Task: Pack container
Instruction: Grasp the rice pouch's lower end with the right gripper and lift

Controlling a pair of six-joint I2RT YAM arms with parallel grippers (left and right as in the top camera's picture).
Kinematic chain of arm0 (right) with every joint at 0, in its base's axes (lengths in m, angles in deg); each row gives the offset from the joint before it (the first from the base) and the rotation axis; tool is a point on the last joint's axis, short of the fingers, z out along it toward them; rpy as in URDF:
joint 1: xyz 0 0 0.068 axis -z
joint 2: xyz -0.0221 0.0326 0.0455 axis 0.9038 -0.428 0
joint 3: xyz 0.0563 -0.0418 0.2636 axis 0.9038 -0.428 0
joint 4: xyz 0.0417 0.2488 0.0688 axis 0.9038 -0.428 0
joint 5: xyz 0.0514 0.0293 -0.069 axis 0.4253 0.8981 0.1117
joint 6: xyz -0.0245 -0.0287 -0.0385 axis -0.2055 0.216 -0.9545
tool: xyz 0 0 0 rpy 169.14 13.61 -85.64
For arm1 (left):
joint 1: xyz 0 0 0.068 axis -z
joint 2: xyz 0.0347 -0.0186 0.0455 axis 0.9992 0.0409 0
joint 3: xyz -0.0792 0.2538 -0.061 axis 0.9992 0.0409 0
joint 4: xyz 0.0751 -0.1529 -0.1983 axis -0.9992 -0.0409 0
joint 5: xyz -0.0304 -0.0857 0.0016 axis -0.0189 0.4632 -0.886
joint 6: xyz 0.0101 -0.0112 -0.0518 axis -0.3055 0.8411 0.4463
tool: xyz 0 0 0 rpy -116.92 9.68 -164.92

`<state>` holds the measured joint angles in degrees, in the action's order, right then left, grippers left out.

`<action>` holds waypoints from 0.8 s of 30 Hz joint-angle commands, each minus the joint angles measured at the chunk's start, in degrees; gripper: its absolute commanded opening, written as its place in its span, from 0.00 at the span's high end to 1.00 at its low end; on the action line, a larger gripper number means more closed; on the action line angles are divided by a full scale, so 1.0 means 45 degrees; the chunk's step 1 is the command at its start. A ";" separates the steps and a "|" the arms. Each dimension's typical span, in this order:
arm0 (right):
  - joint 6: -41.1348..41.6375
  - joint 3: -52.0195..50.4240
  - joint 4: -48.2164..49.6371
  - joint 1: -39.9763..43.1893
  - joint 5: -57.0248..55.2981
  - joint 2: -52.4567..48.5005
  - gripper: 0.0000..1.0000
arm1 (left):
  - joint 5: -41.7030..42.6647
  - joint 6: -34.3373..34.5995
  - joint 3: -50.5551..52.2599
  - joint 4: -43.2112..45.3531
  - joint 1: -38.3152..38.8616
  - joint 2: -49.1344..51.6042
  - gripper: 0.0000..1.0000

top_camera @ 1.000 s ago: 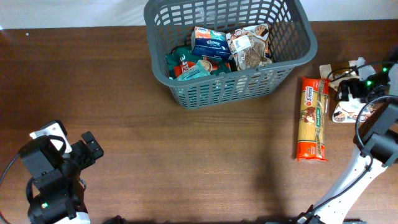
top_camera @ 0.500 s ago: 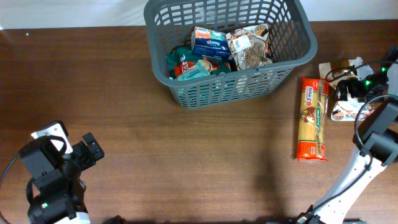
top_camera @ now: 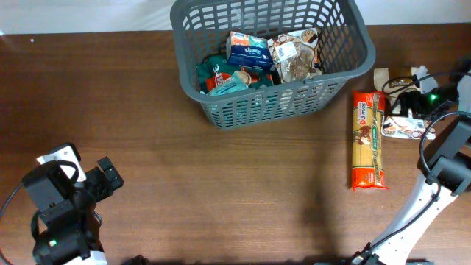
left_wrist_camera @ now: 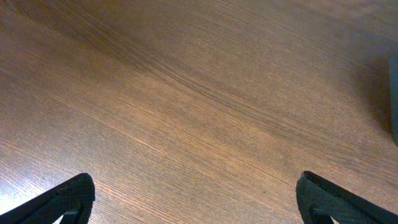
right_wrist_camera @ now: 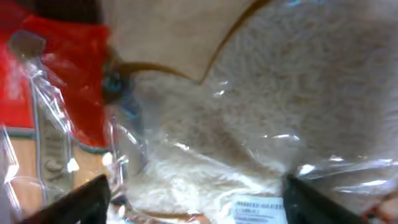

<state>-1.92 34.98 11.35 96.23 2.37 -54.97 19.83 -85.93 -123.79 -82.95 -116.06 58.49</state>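
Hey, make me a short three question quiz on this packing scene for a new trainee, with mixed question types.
1. True or false: the spaghetti packet lies on the table, outside the container.
2. The right gripper is over: A) a clear packet beside the spaghetti packet; B) the container; C) bare table.
3. Is the left gripper open or shut?
Key: 1 true; 2 A; 3 open.
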 commanded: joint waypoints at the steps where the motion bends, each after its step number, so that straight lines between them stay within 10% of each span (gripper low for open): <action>1: 0.0500 -0.0238 0.0005 -0.0165 -0.0583 -0.0850 0.01 | 0.0136 -0.0214 0.0049 -0.0010 0.0063 -0.0019 0.01; 21: 0.3891 -0.0238 0.0238 0.0913 -0.3716 -0.0850 0.01 | 0.0136 -0.0214 0.0049 0.0180 0.0063 -0.0015 0.01; 24: 0.3886 -0.0238 0.0282 0.1005 -0.3254 -0.0850 0.28 | 0.0136 -0.0214 0.0049 0.0185 0.0063 -0.0019 0.01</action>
<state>14.67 35.20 12.68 99.75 -14.92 -55.45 19.83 -85.95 -123.79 -82.34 -116.06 58.49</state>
